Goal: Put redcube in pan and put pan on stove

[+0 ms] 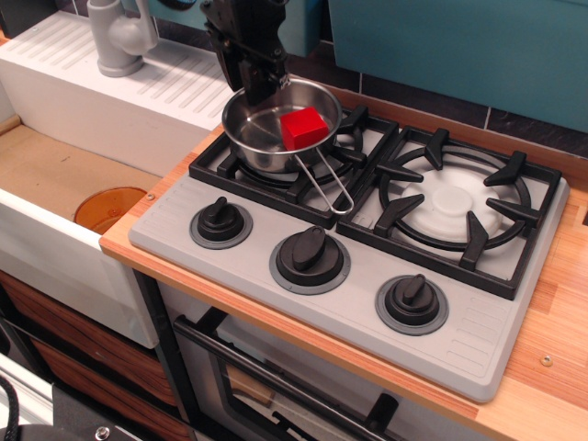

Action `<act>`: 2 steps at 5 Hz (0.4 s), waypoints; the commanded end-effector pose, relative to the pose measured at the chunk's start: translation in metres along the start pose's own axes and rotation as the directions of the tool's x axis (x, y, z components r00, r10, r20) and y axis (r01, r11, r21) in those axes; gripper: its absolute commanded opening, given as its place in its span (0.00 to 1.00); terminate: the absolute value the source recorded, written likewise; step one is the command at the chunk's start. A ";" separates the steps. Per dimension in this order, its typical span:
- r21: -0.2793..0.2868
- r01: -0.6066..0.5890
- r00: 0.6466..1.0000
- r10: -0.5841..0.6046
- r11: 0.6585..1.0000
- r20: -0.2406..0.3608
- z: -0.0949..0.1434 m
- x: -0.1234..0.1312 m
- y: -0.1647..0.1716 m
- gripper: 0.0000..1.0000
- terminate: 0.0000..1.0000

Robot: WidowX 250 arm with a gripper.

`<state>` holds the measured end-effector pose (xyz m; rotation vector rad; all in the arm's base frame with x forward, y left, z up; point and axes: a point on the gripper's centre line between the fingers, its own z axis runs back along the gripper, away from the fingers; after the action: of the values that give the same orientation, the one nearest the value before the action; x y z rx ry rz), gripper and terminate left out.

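Redcube [304, 127] sits inside pan [262, 138], right of centre. Pan rests on stove [349, 276] at left burner's black grate [276, 170], wire handle pointing near-right w/ loop over the grate. Gripper [258, 84] is at pan's far rim, fingers open. Sink [55, 248] left.

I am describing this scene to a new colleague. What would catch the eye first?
First the bright redcube, lying inside the shiny pan over the left burner of the grey stove. Next, the black gripper, coming from above at the pan's far rim.
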<state>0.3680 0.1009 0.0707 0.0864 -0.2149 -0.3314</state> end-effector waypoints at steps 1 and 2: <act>0.037 0.016 1.000 -0.017 0.999 0.015 0.041 0.024 0.000 1.00 0.00; 0.054 0.014 1.000 -0.014 0.998 -0.001 0.053 0.027 -0.006 1.00 0.00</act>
<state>0.3663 0.0865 0.0888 0.0944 -0.1154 -0.3369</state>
